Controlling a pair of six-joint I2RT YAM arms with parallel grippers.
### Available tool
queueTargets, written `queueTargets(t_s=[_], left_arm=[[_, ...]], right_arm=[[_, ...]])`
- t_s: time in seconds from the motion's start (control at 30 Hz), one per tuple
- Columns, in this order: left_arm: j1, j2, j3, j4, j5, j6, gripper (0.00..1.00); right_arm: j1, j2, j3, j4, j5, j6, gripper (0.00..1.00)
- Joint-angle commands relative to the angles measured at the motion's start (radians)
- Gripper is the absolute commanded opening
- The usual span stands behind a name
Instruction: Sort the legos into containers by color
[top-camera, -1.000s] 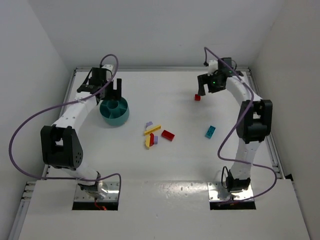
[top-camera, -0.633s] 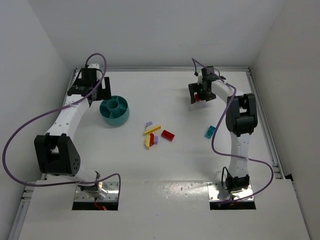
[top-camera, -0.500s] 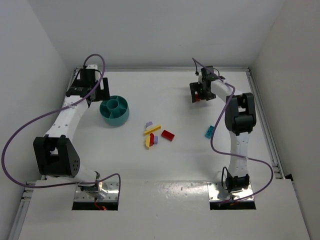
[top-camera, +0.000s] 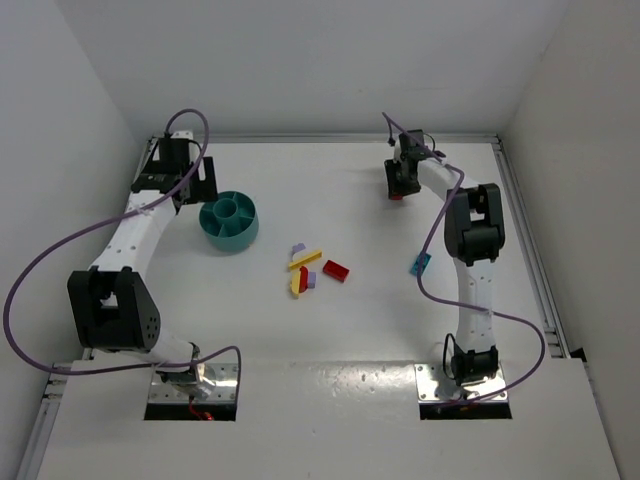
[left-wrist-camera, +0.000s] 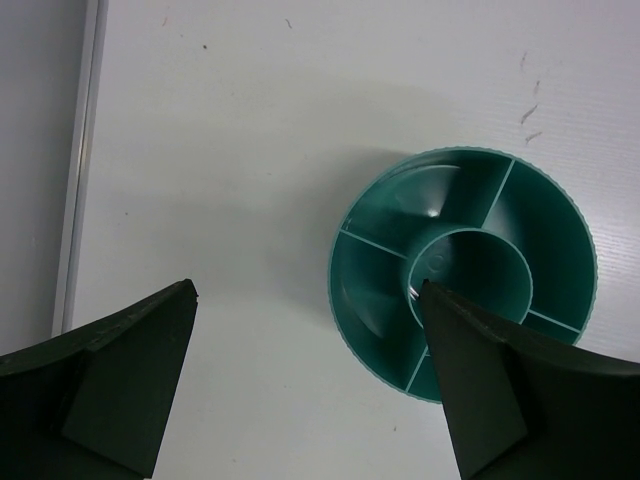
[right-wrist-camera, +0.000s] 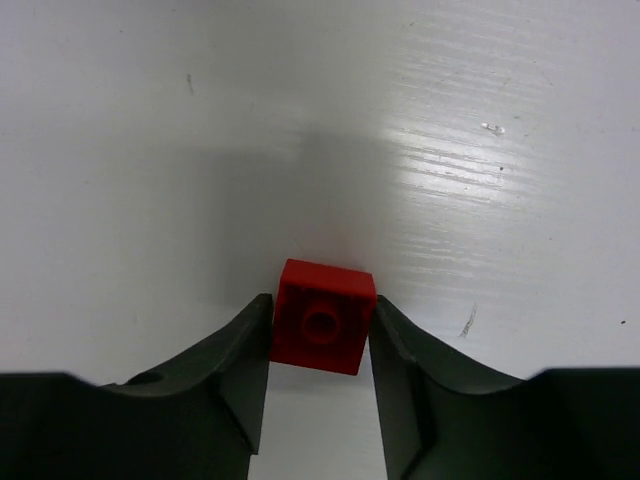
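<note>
One red brick (right-wrist-camera: 322, 328), hollow underside up, nearly square, is now pinched by the right gripper (right-wrist-camera: 320, 318), spread earlier; the left gripper (left-wrist-camera: 307, 292) is held wide.

We see the left gripper (left-wrist-camera: 307, 290) along the bottom edge, its 2 fingers (left-wrist-camera: 120, 380) wide apart, the right-hand one overlapping the divided teal bowl (left-wrist-camera: 540, 215) at centre right.
</note>
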Motion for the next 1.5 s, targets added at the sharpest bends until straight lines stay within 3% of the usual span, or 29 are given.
queueTargets(t_s=[0.0, 0.03, 0.13, 0.2, 0.3, 0.4, 0.57, 0.7, 1.0, 1.47], left_arm=[[0.012, 0.021, 0.016, 0.007, -0.015, -0.015, 1.0], [0.012, 0.021, 0.017, 0.007, -0.015, -0.003, 1.0], [0.021, 0.031, 0.017, 0.007, 0.028, 0.023, 1.0], [0.021, 0.031, 0.027, 0.007, 0.063, 0.052, 1.0], [0.054, 0.031, 0.027, 0.007, 0.28, 0.104, 1.0], [0.067, 0.031, 0.027, -0.016, 0.408, 0.124, 1.0], [0.099, 0.021, 0.015, -0.026, 0.538, 0.134, 1.0], [0.128, 0.003, 0.006, -0.026, 0.583, 0.134, 1.0], [0.177, -0.027, -0.014, -0.035, 0.592, 0.143, 1.0], [0.251, -0.068, -0.063, -0.035, 0.548, 0.124, 1.0]], right_arm=[[0.0, -0.002, 0.034, 0.021, -0.032, -0.032, 0.38], [0.0, -0.015, 0.034, 0.021, -0.084, -0.046, 0.3], [0.024, -0.085, 0.034, -0.008, -0.279, -0.12, 0.19], [0.043, -0.134, 0.034, -0.021, -0.47, -0.15, 0.17], [0.142, -0.246, -0.004, -0.034, -0.653, -0.253, 0.12], [0.227, -0.311, 0.016, -0.105, -0.75, -0.394, 0.11], [0.383, -0.341, 0.016, -0.114, -0.81, -0.551, 0.09], [0.443, -0.276, 0.124, -0.128, -0.845, -0.609, 0.1], [0.521, -0.056, 0.362, -0.041, -0.836, -0.557, 0.1], [0.57, 0.088, 0.427, 0.24, -0.755, -0.396, 0.1]])
